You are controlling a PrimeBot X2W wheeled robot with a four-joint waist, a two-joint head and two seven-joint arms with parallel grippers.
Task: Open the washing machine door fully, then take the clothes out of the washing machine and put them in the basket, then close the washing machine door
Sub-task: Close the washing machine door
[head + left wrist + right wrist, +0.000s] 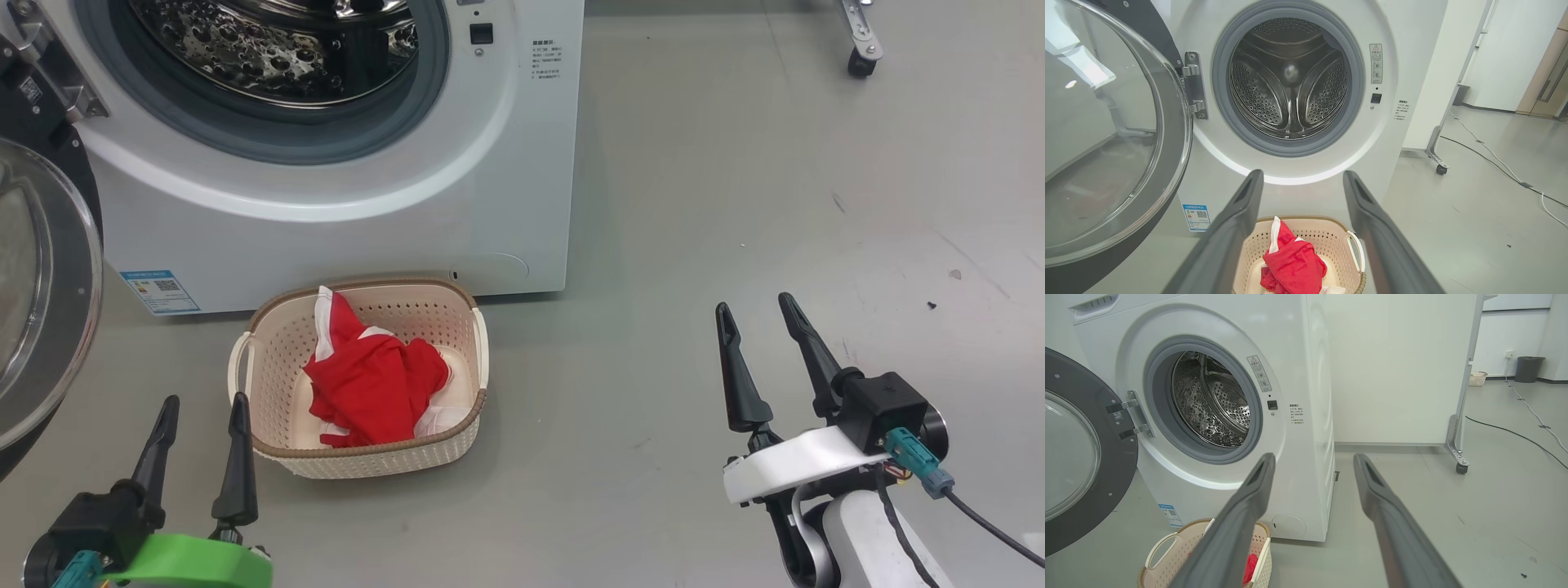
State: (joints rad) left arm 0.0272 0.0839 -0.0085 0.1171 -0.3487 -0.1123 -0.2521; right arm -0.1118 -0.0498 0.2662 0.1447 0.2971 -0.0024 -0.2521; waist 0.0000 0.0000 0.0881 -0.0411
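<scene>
Looking down from the head, the washer (343, 212) stands at the upper left with its door (45, 286) swung wide open to the left. The steel drum (269, 49) shows behind the grey seal (269, 135). The basket (369, 452) sits on the floor (694, 204) just in front of the washer, below the opening. The clothes (371, 384) lie crumpled inside it, red with white edges, one corner poking up near the back rim. The left hand (205, 400) hovers at the lower left, just beside the basket's left handle, fingers spread and holding nothing. The right hand (754, 304) hangs at the lower right, well apart from the basket, likewise released and empty over bare floor.

From the left wrist, the two fingers (1237, 228) stand apart, with the basket and clothes low between them. Beyond, the round opening shows the perforated drum and its ribs. The door stands open at the left, held by a metal hinge (1193, 85), and a blue label (1196, 216) sits low on the washer's front.

From the right wrist, the spread fingers (1241, 522) point toward the washer's right front corner and the floor beside it. The door hangs open at the left. The basket lies at the bottom left, partly behind one finger, with a sliver of red clothes inside. A wheeled frame (1455, 445) stands right of the washer, and a dark bin (1529, 368) sits far off by the wall.
</scene>
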